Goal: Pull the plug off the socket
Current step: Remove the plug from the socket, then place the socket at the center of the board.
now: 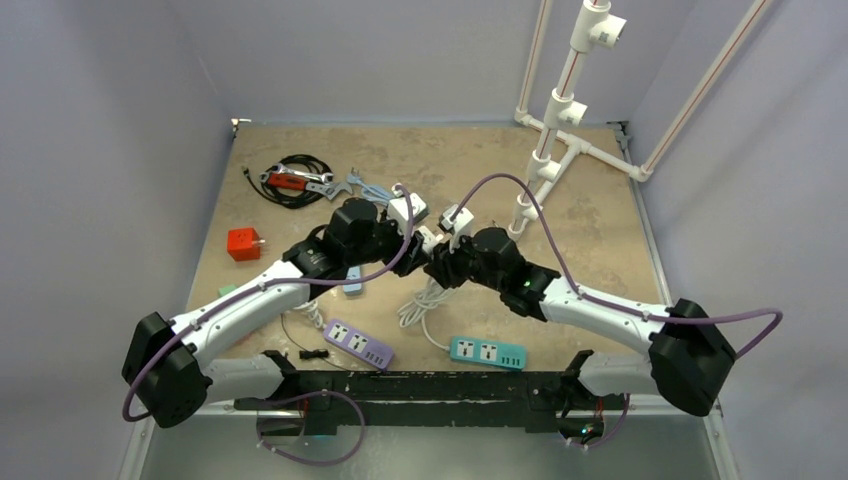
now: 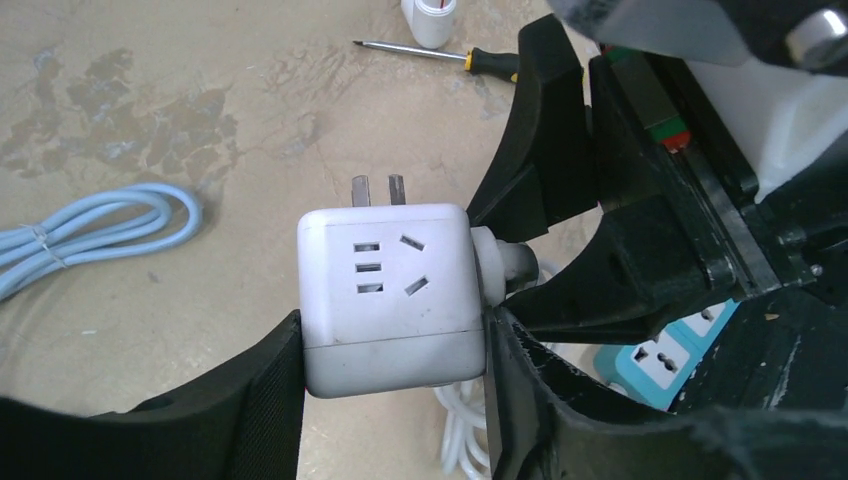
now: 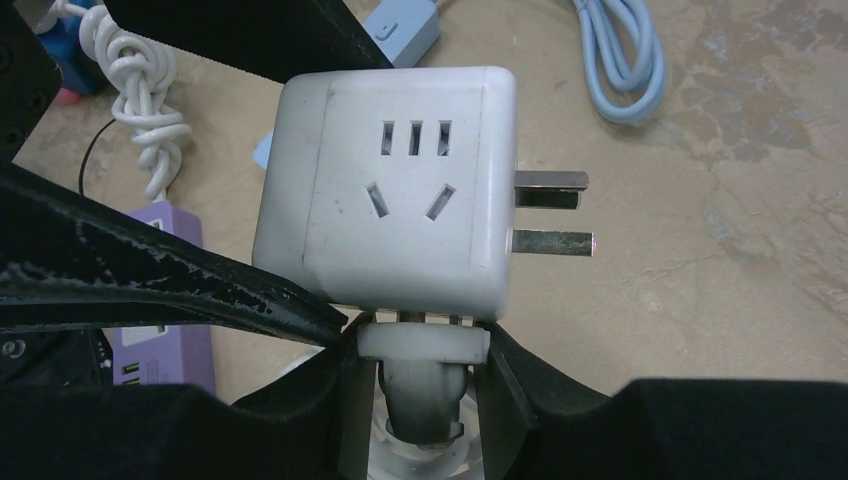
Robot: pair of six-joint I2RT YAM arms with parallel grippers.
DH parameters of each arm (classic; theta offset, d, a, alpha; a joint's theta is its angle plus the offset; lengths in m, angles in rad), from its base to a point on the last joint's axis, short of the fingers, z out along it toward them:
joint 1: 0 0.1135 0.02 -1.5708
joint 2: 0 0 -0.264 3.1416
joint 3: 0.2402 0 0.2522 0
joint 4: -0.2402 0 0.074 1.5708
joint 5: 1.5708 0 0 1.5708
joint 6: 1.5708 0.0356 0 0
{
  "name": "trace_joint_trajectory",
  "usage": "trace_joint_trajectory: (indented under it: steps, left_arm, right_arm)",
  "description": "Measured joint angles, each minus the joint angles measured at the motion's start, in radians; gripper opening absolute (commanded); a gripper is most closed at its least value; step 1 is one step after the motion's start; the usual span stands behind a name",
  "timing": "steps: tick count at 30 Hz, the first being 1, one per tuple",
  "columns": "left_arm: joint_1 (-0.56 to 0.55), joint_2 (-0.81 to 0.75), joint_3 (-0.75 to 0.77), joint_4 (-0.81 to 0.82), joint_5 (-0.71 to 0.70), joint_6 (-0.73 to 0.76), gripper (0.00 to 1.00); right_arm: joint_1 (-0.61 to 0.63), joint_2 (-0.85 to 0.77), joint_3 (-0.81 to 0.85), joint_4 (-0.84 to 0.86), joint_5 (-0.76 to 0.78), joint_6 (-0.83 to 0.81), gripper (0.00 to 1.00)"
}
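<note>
Left wrist: I see left gripper (image 2: pixel 392 340) clamping cube socket (image 2: pixel 385 290); right wrist reveals right gripper (image 3: pixel 420 345) pinching plug (image 3: pixel 422 385).

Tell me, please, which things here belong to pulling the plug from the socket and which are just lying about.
For the job: white plastic cube socket; white round plug in its side.
Lying about: purple power strip; teal power strip; red plastic cube; black-and-yellow screwdriver; pale blue coiled cable.

A robotics lab cell — plain walls (image 1: pixel 95 150), a PVC pipe rig (image 1: pixel 557 105), scuffed table (image 1: pixel 610 235).
</note>
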Motion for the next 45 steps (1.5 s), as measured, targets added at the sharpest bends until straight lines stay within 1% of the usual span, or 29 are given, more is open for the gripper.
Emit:
trace_joint_trajectory:
  steps: [1, 3, 5, 6, 12, 17, 21, 24, 27, 32, 37, 40, 45]
  left_arm:
    - [-0.001, 0.002, 0.002, 0.002, 0.004, -0.006, 0.27]
    - [-0.003, 0.003, 0.002, 0.006, 0.006, -0.021, 0.1]
    - [-0.005, 0.003, 0.002, 0.006, -0.01, -0.033, 0.01]
    - [-0.007, 0.004, 0.002, 0.006, -0.021, -0.039, 0.0]
    - [-0.025, 0.001, 0.002, 0.002, -0.096, -0.065, 0.0]
    - [0.005, 0.011, -0.002, -0.078, -0.311, -0.05, 0.0]
    - [0.006, 0.016, -0.006, -0.126, -0.377, -0.048, 0.0]
    - [0.008, 0.013, -0.006, -0.13, -0.386, -0.048, 0.0]
    - [0.032, -0.01, -0.011, -0.13, -0.364, -0.054, 0.0]
    - [0.172, -0.06, -0.014, -0.116, -0.28, -0.088, 0.0]
    - [0.281, -0.153, -0.033, -0.095, -0.256, -0.126, 0.0]
    - [0.325, -0.224, -0.043, -0.083, -0.248, -0.143, 0.0]
    - [0.358, -0.288, -0.043, -0.063, -0.274, -0.151, 0.0]
  right_arm:
    - [0.0, -0.005, -0.004, 0.001, 0.007, 0.0, 0.0]
    - [0.0, -0.017, -0.014, 0.007, 0.016, 0.0, 0.0]
    - [0.001, -0.023, -0.021, 0.014, 0.021, 0.001, 0.0]
    - [0.001, -0.024, -0.023, 0.016, 0.023, 0.001, 0.0]
    - [0.019, -0.024, -0.023, 0.011, 0.07, 0.007, 0.0]
    - [0.061, -0.087, -0.016, 0.0, 0.092, 0.037, 0.0]
    - [0.068, -0.131, -0.002, 0.009, 0.097, 0.056, 0.0]
    - [0.068, -0.134, -0.002, 0.014, 0.114, 0.066, 0.0]
    - [0.068, -0.133, -0.002, 0.012, 0.126, 0.076, 0.0]
    - [0.068, -0.142, -0.004, 0.011, 0.161, 0.081, 0.0]
    - [0.068, -0.145, 0.009, -0.001, 0.211, 0.079, 0.0]
    - [0.064, -0.084, 0.08, -0.019, 0.248, 0.066, 0.0]
    - [0.026, 0.097, 0.296, -0.038, 0.28, 0.026, 0.0]
